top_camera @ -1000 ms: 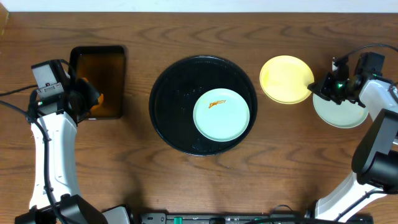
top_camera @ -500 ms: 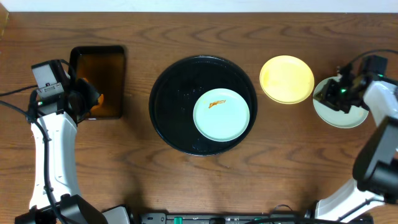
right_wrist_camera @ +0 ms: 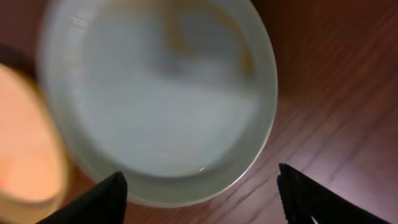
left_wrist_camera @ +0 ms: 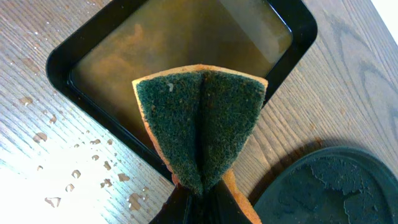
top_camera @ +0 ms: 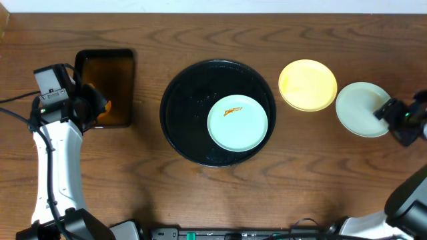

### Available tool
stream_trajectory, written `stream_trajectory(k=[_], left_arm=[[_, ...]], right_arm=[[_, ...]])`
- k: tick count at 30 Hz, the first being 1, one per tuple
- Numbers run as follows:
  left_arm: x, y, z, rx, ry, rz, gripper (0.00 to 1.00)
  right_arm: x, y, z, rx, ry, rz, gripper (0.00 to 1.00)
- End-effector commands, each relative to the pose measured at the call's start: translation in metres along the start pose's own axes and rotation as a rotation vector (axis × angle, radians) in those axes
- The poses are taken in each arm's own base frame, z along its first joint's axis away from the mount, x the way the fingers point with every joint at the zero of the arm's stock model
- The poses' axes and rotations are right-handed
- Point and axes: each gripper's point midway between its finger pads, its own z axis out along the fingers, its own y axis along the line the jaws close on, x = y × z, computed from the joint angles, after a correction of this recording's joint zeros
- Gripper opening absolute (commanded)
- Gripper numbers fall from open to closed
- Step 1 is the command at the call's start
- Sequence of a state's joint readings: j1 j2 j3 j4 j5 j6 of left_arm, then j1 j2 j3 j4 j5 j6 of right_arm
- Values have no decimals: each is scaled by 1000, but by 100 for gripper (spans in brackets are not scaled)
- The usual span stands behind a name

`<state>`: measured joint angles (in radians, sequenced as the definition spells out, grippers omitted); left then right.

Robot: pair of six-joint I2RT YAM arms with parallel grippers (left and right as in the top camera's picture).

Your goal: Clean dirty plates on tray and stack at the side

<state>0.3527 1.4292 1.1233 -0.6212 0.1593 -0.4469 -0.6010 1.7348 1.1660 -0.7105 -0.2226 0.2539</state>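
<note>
On the round black tray (top_camera: 180,113) lies a mint-blue plate (top_camera: 237,123) with an orange smear. To the right of the tray, on the wood, sit a pale yellow plate (top_camera: 307,85) and a second mint-blue plate (top_camera: 361,109), edge to edge. My right gripper (top_camera: 388,113) is at that plate's right rim, open. In the right wrist view the plate (right_wrist_camera: 161,93) lies ahead of the spread fingertips (right_wrist_camera: 102,202), nothing between them. My left gripper (left_wrist_camera: 199,202) is shut on a folded green-and-orange sponge (left_wrist_camera: 200,130).
A rectangular black tray (top_camera: 105,87) of brownish liquid stands at the left, its rim (left_wrist_camera: 292,37) under the sponge. Water drops (left_wrist_camera: 74,174) dot the wood beside it. The round tray's wet edge (left_wrist_camera: 336,186) shows at the lower right of the left wrist view.
My right gripper has opened, let go of the yellow plate's right rim and pulled back to the right. The plate now lies flat beside the mint-blue one. The left arm has not moved.
</note>
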Motion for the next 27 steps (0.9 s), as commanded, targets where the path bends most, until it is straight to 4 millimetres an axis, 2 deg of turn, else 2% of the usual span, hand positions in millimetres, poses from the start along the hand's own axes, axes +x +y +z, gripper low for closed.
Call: stream_trajectory(k=[1, 5, 8, 12, 16, 21, 23, 25, 27], left_arm=[[1, 0, 1, 6, 6, 7, 8], [1, 0, 1, 6, 6, 7, 8], [1, 0, 1, 6, 6, 7, 8], [1, 0, 1, 6, 5, 7, 8], [1, 0, 1, 6, 6, 7, 8], [1, 0, 1, 6, 6, 7, 8], [1, 0, 1, 6, 6, 7, 8], [1, 0, 1, 6, 6, 7, 8], [1, 0, 1, 5, 7, 7, 8]], right_arm=[[19, -22, 27, 36, 69, 62, 71], [23, -35, 39, 49, 101, 111, 68], [25, -44, 44, 58, 117, 143, 62], [24, -55, 48, 65, 120, 185, 47], [22, -67, 57, 64, 118, 238, 39], [20, -68, 75, -31, 135, 283, 27], [21, -71, 84, -57, 147, 304, 19], [24, -74, 92, -93, 167, 333, 5], [26, -78, 97, -130, 179, 366, 1]])
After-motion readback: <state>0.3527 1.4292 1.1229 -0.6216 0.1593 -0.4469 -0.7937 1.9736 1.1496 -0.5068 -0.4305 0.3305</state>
